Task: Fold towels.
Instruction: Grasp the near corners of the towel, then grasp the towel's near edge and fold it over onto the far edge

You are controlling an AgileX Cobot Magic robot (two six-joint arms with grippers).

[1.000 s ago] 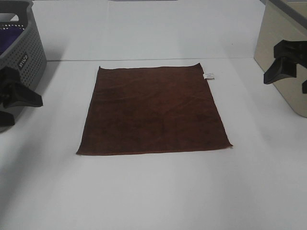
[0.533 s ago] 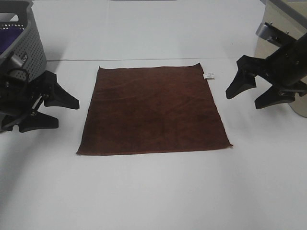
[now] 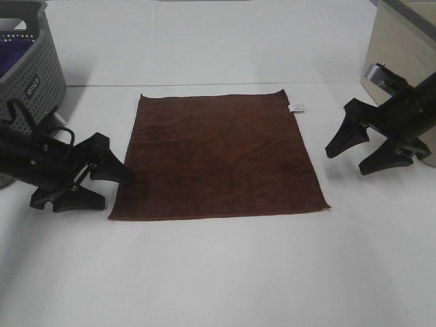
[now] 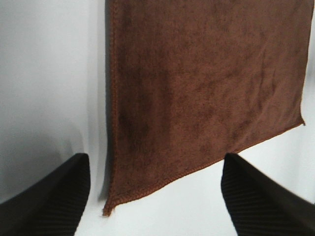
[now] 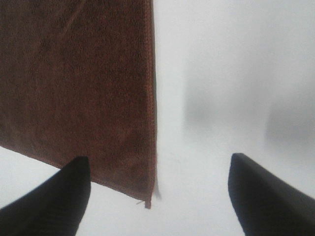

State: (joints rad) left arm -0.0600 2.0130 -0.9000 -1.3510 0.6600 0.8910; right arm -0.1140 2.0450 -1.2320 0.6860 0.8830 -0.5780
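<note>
A dark reddish-brown towel (image 3: 218,155) lies flat and unfolded on the white table (image 3: 218,272), with a small white tag (image 3: 297,107) at its far right corner. My left gripper (image 3: 109,187) is open and empty, low beside the towel's near left corner. In the left wrist view the towel (image 4: 206,83) and that corner lie between my open fingers (image 4: 44,196). My right gripper (image 3: 354,157) is open and empty, to the right of the towel's right edge. The right wrist view shows the towel (image 5: 74,78) and its near right corner between my fingers (image 5: 268,196).
A grey perforated basket (image 3: 30,75) with purple cloth inside stands at the far left. A beige box (image 3: 402,75) stands at the far right, just behind my right arm. The table's back edge line runs behind the towel.
My left gripper moved right and nearer, down to the towel's near left corner. My right gripper came in from the right and lowered beside the towel's right edge. The towel has not moved.
</note>
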